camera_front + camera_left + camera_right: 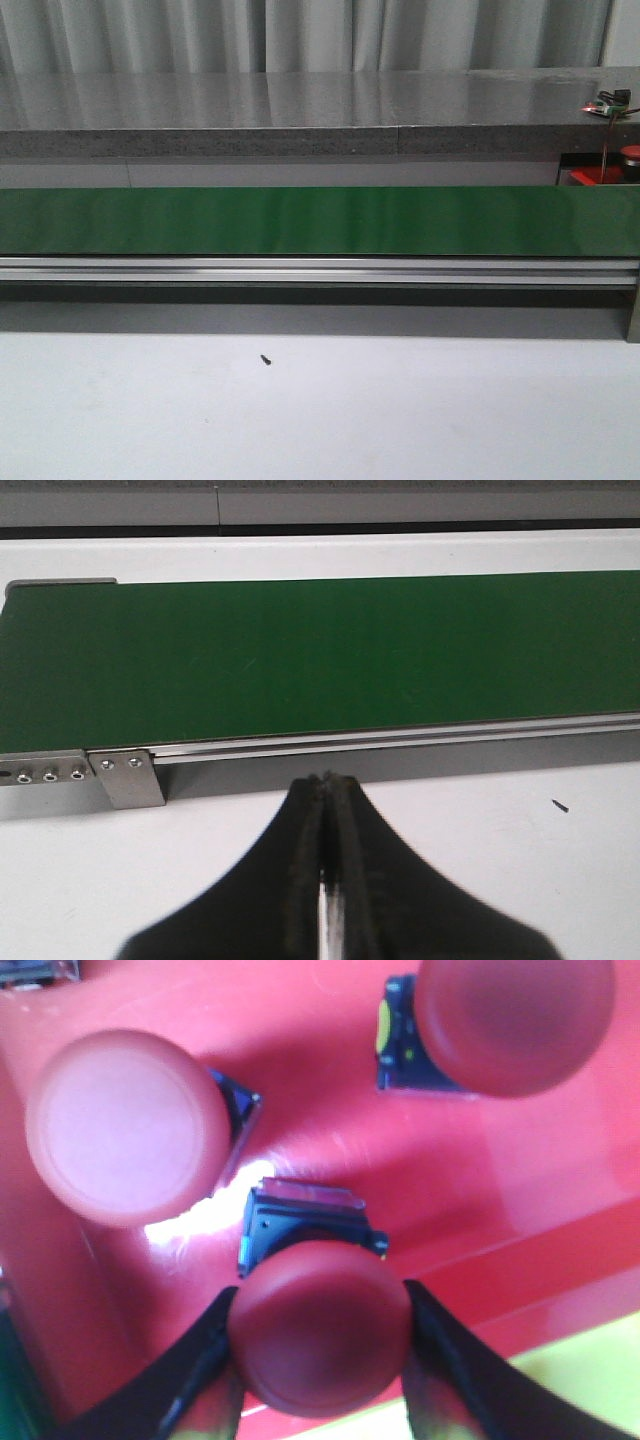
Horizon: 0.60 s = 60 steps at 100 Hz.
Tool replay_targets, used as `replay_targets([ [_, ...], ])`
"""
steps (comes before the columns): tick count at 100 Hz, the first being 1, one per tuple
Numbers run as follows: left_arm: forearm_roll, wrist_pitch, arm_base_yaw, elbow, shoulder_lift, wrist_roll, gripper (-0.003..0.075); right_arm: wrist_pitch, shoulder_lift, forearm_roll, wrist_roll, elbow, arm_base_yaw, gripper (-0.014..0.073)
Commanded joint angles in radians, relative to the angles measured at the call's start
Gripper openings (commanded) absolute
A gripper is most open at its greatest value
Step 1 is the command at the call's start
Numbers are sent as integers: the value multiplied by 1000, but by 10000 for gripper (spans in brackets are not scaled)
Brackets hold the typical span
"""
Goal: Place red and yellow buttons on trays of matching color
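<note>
In the right wrist view my right gripper (318,1298) is shut on a red button (320,1325), its black fingers pressed against both sides of the round cap. It is held low over the bright red tray (330,1100). Two more red buttons stand on that tray: one pale with glare (125,1125), one darker (512,1022). In the front view only a corner of the red tray (596,177) and one dark-topped red button (631,153) show at the far right. My left gripper (328,780) is shut and empty over the white table, just before the belt. No yellow button shows.
The long dark green belt (300,220) on its metal frame (300,268) crosses the whole front view, with a grey counter (300,110) behind it. A small black screw (266,359) lies on the white table. A yellow-green surface (560,1380) borders the red tray's edge.
</note>
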Motion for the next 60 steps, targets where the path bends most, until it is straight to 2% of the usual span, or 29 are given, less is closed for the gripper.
replay_targets([
  [1, -20, -66, -8, -28, -2, -3, -20, -21, -57, -8, -7, -34, -6, 302],
  [8, -20, -66, -8, -28, -2, -3, -20, -17, -57, -8, -7, -40, -6, 377],
  [15, -20, -66, -8, -28, -2, -3, -20, -14, -58, -8, -7, -52, -6, 413],
  [60, -20, -66, -8, -28, -2, -3, -20, 148, -126, -22, -4, -108, 9, 414],
])
